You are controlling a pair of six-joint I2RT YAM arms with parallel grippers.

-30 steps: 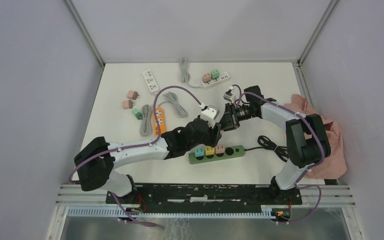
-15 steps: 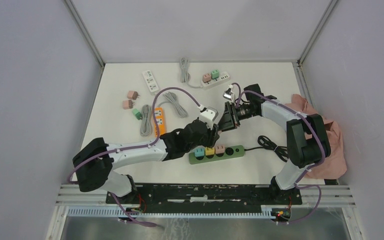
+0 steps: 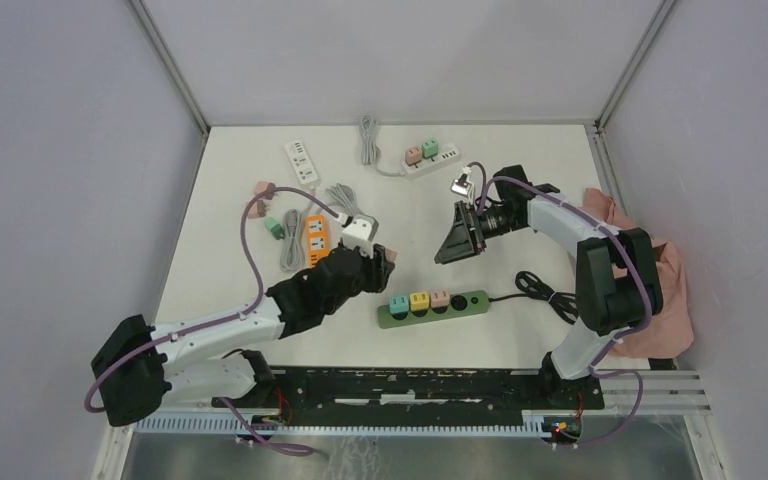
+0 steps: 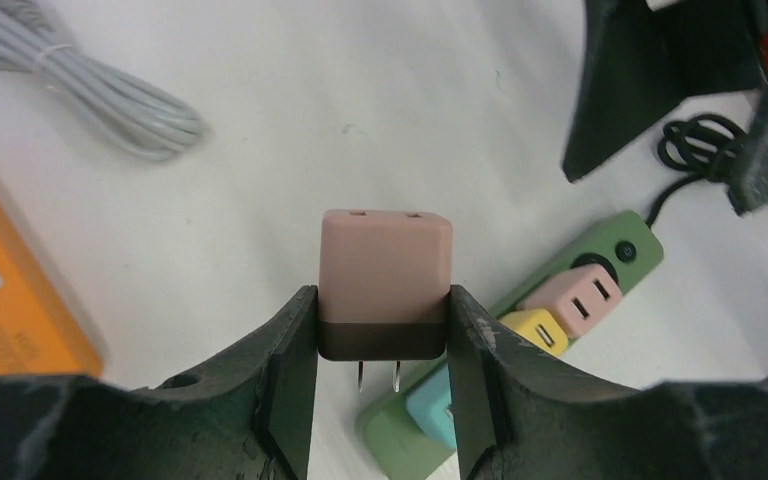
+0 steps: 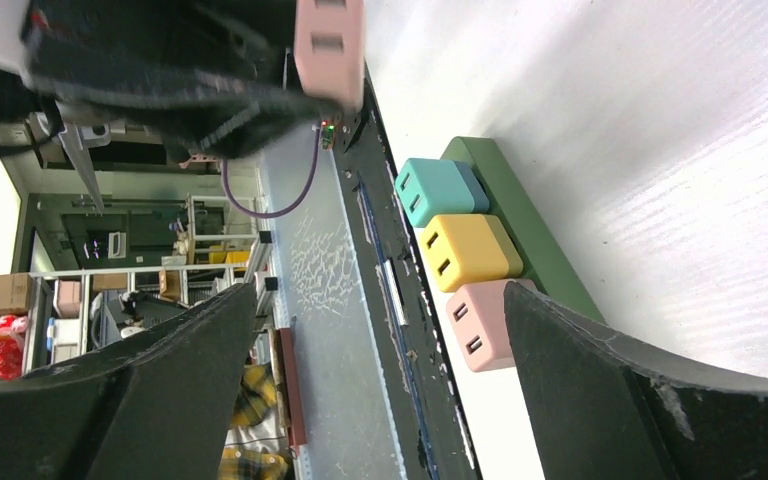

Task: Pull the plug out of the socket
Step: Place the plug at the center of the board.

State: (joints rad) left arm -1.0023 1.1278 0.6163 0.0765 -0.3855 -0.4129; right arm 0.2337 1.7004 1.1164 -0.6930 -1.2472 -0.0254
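Your light is bright, even and diffuse across the white table (image 3: 410,215), and shadows stay faint and soft. The pink plug (image 4: 385,270) between the left fingers (image 4: 285,400) is sharp, while the fingers themselves look dark and slightly soft near the lens. Above the right fingers (image 5: 610,400) the tabletop shows a streaky white sheen.

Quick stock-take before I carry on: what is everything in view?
green strip: one, green, near centre
plugs in it: three, teal, yellow, pink
held plug: one, pink, prongs bare
black cord: one, right of green strip
orange strip: one, left of centre
white strips: two, far side, one with two plugs
loose plugs: at least two, pink, green, far left
grey cords: coiled, by orange strip
cloth: one, pink, right edge
left gripper: shut on held plug
right gripper: open, empty
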